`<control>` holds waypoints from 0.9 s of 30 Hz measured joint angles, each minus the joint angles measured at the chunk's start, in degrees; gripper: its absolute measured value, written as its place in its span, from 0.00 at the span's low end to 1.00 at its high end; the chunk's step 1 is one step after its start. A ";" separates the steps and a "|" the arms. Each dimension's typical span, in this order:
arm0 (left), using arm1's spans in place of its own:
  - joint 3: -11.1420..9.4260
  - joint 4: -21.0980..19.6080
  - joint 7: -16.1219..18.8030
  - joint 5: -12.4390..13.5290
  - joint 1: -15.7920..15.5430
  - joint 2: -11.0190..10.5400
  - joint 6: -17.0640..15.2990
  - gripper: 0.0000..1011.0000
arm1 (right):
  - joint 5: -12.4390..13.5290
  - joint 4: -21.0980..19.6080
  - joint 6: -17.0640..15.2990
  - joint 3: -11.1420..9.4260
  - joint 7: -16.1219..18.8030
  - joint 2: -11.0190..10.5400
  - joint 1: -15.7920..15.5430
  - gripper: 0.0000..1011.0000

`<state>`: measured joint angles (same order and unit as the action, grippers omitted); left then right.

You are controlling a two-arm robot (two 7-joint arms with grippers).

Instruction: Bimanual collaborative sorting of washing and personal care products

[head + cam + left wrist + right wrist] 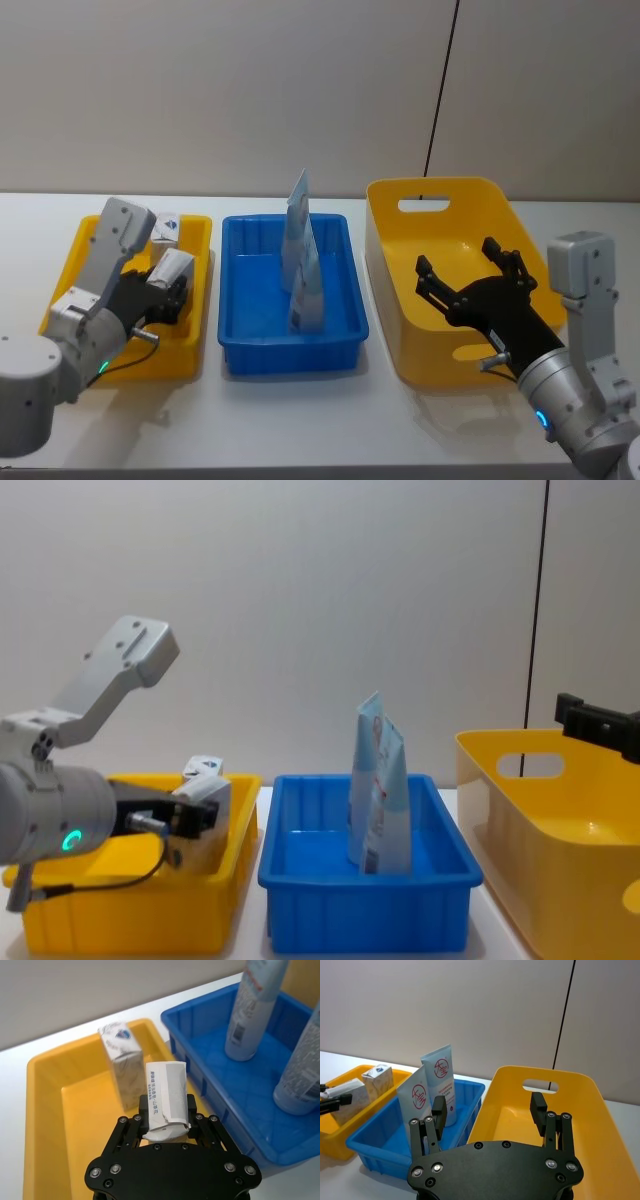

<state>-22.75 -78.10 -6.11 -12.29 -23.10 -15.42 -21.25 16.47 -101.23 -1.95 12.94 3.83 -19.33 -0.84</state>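
Carton [166,1092] base hidden between jaws

The left arm enters at the lower left of the head view. The left gripper [168,288] points toward frame centre, fingers clamped on a carton [176,267]. The right arm enters at the lower right. The right gripper [466,268] points up-left, fingers spread wide.

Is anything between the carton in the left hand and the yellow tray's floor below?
Nothing visible. The held carton in the left hand hangs over bare yellow tray floor; the other carton stands farther back.
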 joint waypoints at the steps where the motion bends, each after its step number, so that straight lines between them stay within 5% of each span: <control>1: -0.18 0.14 -0.65 0.08 -0.29 -0.13 0.29 0.36 | 0.00 0.00 0.00 0.00 0.00 0.00 0.00 0.99; 15: -3.05 -0.49 -9.75 2.39 -5.45 -4.15 3.23 0.36 | 0.00 0.00 0.00 0.00 0.00 0.00 0.00 0.99; 27: -2.62 -4.31 -12.86 4.38 -6.03 -9.01 2.37 0.36 | 0.00 0.00 0.00 0.00 0.00 0.00 0.00 0.99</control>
<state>-25.37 -82.41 -18.97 -7.91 -29.13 -24.43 -18.88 16.46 -101.23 -1.95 12.94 3.83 -19.33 -0.84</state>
